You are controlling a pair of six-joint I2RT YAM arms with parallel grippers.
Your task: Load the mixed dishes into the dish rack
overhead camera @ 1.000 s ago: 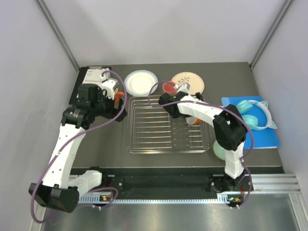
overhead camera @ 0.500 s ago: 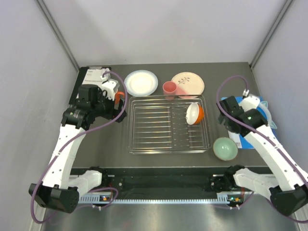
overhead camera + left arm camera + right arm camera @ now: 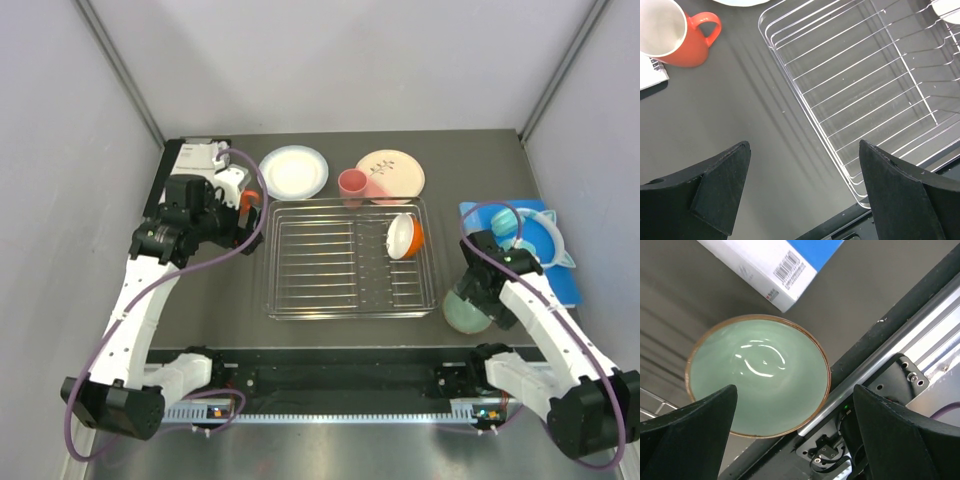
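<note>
Mint-green glazed bowl with a brown rim was seen on the dark counter, close to its near edge and just beside the silver wire dish rack, not yet loaded. Above it the right pincer was spread wide, nothing gripped. The left pincer was likewise spread and empty. A slip off the smooth, sloping rim could be expected on closing, and the bowl might be tipped or pushed toward the edge. Height over the bowl could not be judged, and in the top view the bowl was partly covered by the arm.
</note>
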